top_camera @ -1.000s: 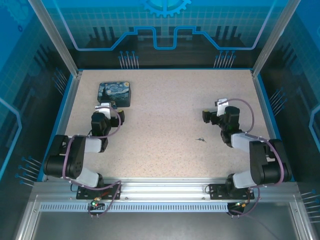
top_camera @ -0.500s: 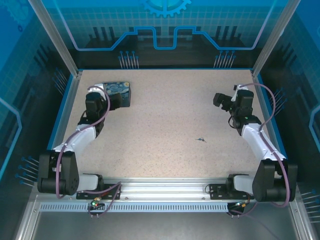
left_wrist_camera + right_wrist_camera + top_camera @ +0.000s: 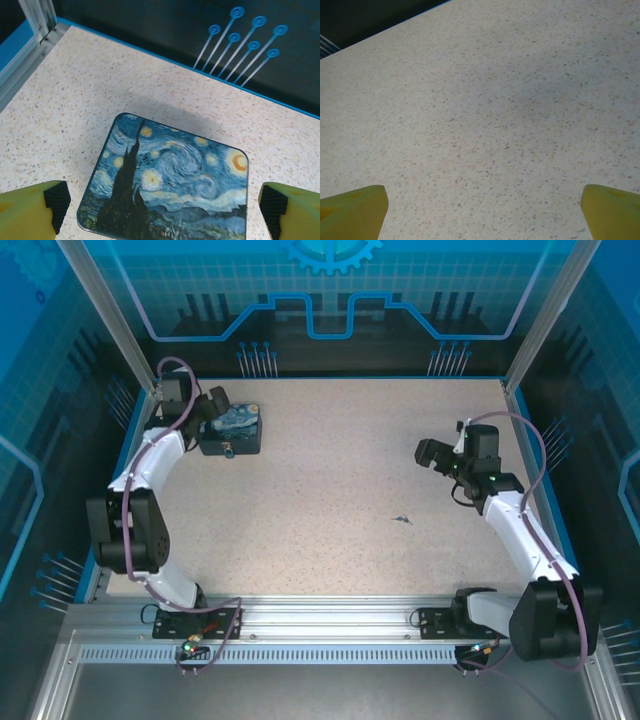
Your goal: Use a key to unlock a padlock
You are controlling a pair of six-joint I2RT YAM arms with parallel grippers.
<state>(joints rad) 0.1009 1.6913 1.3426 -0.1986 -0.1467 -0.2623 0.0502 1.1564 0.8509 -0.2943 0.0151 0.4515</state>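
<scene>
Key, loose, with two empty grippers.
The key (image 3: 401,519), tiny, thin and grey, is laid on the beige speckled table (image 3: 330,480), near and left of the right gripper (image 3: 428,452), well apart. Both jaws are spread wide. The left gripper (image 3: 212,412) is poised over a glossy, round-cornered printed box (image 3: 170,185), far left.

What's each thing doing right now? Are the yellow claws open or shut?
Dark-blue rectangular box with a swirly night-sky painting: lying flat, lid looks shut.
Left gripper with yellow tips: open, empty, hovering over that box.
Right gripper with yellow tips: open, empty, above bare speckled table.
Tiny thin grey metal key: lying loose on the table, away from both grippers.
</scene>
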